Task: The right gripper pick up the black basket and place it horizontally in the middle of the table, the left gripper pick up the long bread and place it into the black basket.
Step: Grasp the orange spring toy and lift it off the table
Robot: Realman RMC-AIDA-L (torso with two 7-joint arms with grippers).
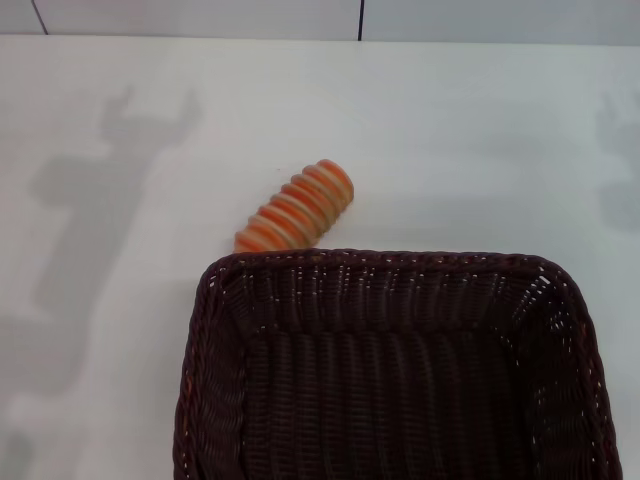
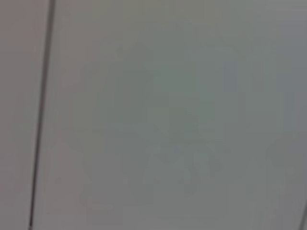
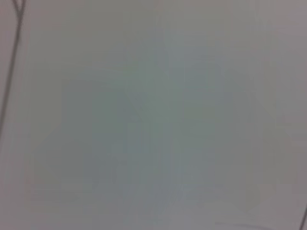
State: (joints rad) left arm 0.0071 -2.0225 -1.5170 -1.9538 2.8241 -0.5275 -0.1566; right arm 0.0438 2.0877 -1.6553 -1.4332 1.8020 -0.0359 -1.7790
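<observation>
Both arms & grippers out of every view, only arm shadows, jaws unseen

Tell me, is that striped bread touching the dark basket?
Cannot tell. In the head view the long bread ends right at the black basket rim, which hides any gap.

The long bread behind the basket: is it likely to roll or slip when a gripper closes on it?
The long bread looks cylindrical with rounded ends, so it could roll sideways on the smooth table. Its ridged stripes may give fingers some purchase. It lies just behind the black basket rim, leaving little room on that side.
</observation>
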